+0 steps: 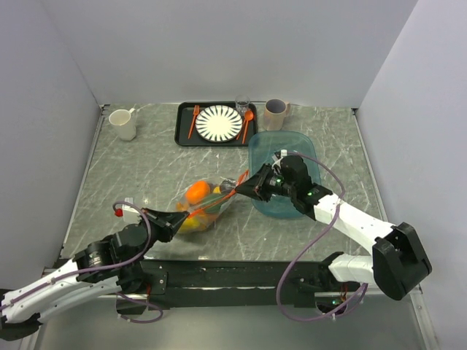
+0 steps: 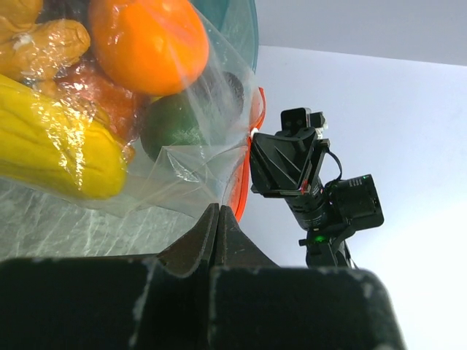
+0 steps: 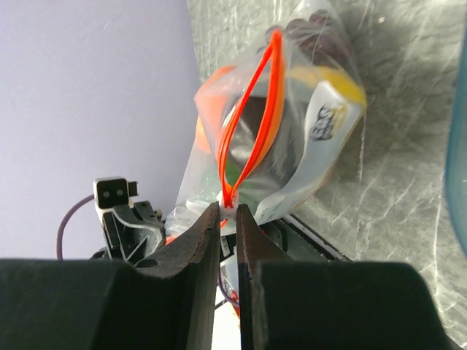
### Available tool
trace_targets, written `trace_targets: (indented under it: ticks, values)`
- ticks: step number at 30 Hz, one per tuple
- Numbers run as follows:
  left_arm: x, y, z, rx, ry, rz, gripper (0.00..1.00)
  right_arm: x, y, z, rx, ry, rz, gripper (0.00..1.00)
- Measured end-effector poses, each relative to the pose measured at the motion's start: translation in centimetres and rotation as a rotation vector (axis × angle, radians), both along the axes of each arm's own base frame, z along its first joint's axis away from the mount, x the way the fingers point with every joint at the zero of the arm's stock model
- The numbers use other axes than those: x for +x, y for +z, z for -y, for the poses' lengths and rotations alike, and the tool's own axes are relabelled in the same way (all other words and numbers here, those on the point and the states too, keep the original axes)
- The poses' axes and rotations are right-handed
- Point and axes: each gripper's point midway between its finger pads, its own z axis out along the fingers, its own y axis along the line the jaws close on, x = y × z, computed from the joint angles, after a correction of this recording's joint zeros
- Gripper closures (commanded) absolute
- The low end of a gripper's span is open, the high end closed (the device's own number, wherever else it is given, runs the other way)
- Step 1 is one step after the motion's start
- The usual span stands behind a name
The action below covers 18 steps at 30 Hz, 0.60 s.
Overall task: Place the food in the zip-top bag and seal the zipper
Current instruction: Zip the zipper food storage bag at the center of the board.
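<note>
Black two-finger right gripper (image 3: 228,211) pinches the thin orange-red zipper's slider; my left gripper (image 2: 217,217) clamps the soft clear food-filled bag (image 1: 201,208) mid-table. I should slide steadily, strip kept taut.

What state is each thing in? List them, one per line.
zip-top bag: held at one end and at the slider, mouth partly open.
zipper: partly sealed, strips gaping beyond the right gripper.
food: inside the bag.
left gripper: shut on the bag's edge.
right gripper: shut on the zipper's slider.
teal tub: upright.
</note>
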Motion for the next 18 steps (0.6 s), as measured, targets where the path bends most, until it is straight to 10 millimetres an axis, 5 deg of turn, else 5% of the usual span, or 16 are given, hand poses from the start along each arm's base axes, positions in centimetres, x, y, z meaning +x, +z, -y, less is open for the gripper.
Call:
trace_targets:
  ticks: [18]
  values:
    - [-0.3,-0.1,-1.2,-0.001,0.019,-0.008,0.99,3.4,0.0,1.9,-0.024,-0.046,0.014,0.93]
